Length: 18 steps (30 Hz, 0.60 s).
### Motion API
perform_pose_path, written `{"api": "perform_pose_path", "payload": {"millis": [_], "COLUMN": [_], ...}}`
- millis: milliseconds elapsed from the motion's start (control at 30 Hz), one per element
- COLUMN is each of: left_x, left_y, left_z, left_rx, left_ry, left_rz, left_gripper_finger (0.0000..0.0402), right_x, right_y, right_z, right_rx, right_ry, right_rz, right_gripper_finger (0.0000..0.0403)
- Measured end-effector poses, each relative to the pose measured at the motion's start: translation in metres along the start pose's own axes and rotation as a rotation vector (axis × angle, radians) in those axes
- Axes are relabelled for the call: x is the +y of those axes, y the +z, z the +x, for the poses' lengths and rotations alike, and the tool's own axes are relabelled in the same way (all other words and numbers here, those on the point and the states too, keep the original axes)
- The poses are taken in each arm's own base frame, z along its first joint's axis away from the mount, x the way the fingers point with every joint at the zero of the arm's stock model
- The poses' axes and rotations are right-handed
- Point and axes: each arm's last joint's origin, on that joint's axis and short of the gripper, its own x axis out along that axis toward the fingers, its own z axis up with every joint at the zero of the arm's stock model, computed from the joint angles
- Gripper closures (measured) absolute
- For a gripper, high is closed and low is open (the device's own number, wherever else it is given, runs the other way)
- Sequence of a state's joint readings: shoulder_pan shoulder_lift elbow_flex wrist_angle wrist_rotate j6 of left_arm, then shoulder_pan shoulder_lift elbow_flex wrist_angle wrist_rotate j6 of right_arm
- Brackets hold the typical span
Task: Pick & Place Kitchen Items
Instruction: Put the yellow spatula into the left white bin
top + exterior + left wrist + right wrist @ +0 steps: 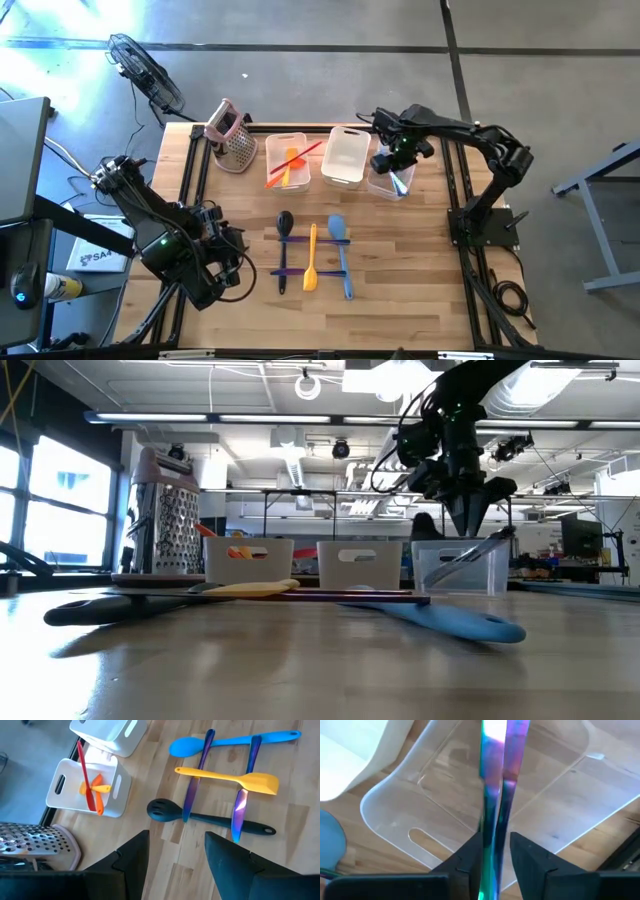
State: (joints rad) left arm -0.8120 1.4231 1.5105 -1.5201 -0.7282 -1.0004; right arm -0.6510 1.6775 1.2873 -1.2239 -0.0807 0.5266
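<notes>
Iridescent utensils [495, 795] sit between right gripper [496, 851] fingers, over the clear bin [390, 186] | release only when tips are inside | left gripper [175, 851] open, waiting near table front.

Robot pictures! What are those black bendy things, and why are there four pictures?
They are two robot arms with pinching grippers. One camera looks down from above, one sits at table height, and one rides on each wrist. On the wooden table lie a blue spoon, a yellow spatula, a dark spoon and purple pieces, beside a grater and three bins. The right gripper hangs over the right-hand bin, with shiny slim utensils between its fingers. The left gripper waits open, empty.
</notes>
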Motion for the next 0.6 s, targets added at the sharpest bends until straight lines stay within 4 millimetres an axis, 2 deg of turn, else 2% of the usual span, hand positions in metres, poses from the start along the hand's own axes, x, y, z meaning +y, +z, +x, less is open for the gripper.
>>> {"api": "perform_pose_path", "payload": {"millis": [400,600], "left_x": [-0.001,-0.004], "left_y": [0.0,0.002], "left_z": [0.0,0.0], "left_rx": [0.006,0.012], "left_ry": [-0.01,-0.053], "left_rz": [-0.009,-0.046], "left_gripper_finger": [0.0218,0.0218], "right_x": [0.0,0.006], "right_y": [-0.002,-0.023], "right_z": [-0.002,-0.026], "right_rx": [0.0,-0.096], "right_ry": [0.008,0.026], "right_rz": [-0.003,-0.056], "right_gripper_finger": [0.0299,0.0298]}}
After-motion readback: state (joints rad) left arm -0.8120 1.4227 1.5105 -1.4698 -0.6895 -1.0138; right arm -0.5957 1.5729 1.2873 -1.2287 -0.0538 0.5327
